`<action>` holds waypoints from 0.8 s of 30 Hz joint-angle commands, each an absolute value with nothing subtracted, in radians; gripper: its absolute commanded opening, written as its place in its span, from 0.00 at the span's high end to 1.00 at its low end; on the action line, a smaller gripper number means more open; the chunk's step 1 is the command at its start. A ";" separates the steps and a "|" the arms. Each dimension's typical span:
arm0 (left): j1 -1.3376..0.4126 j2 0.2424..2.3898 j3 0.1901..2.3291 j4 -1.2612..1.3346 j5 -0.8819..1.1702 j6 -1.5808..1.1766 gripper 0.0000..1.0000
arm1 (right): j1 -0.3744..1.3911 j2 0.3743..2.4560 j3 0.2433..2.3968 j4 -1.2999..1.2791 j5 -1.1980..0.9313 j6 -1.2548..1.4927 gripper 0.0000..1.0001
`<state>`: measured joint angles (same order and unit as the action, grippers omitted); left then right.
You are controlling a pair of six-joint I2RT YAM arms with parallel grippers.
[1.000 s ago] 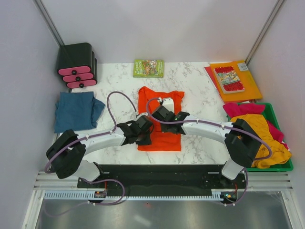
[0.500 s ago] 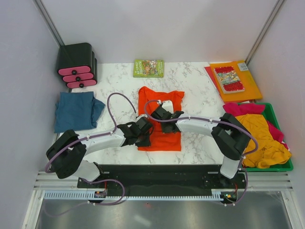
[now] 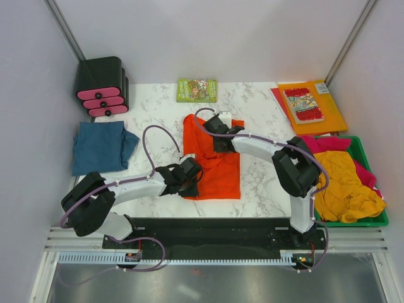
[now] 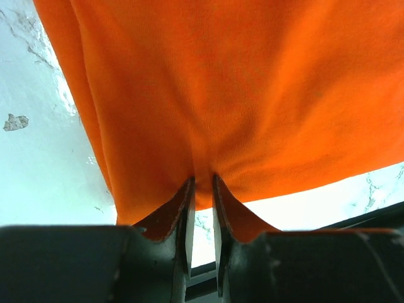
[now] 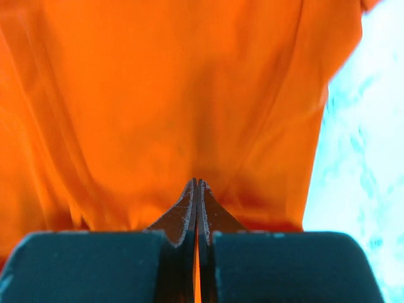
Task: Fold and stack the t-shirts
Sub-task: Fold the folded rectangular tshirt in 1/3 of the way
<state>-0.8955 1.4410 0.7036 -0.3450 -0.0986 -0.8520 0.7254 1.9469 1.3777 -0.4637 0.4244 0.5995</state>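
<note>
An orange-red t-shirt [image 3: 218, 167] lies flat in the middle of the marble table. My left gripper [image 3: 194, 180] is at its near left edge, shut on a pinch of the orange cloth [image 4: 208, 113] that bunches between the fingertips [image 4: 187, 189]. My right gripper [image 3: 219, 134] is over the shirt's far end near the collar, jaws shut and tips down on the cloth [image 5: 189, 95]; I cannot tell if any cloth is pinched. A teal-blue t-shirt [image 3: 101, 146] lies folded at the left. Mustard-yellow [image 3: 347, 180] and magenta-pink [image 3: 322, 144] t-shirts are heaped in the green bin [image 3: 369, 221].
A black drawer unit with pink drawer fronts stands at the back left. A green book [image 3: 197, 89] lies at the back middle. An orange folder with a comic book [image 3: 312, 104] lies at the back right.
My right gripper has slid from the shirt's middle toward its far collar end, still shut. The left gripper has kept its hold at the near edge.
</note>
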 commanded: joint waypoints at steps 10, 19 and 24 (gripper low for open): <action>-0.908 1.307 0.713 -0.348 -0.205 -0.844 0.60 | 0.702 1.783 1.382 -0.363 0.374 0.512 0.93; -0.867 1.443 0.885 -0.356 -0.227 -0.724 0.70 | 0.844 1.559 1.020 -0.347 0.387 0.607 1.00; -0.809 1.548 0.916 -0.308 -0.181 -0.689 0.88 | 0.850 1.552 0.914 -0.336 0.374 0.650 1.00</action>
<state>-0.8482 1.4784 0.8795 -0.3397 -0.1967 -0.7555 0.8536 1.5612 0.9642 -0.3580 0.3683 0.5930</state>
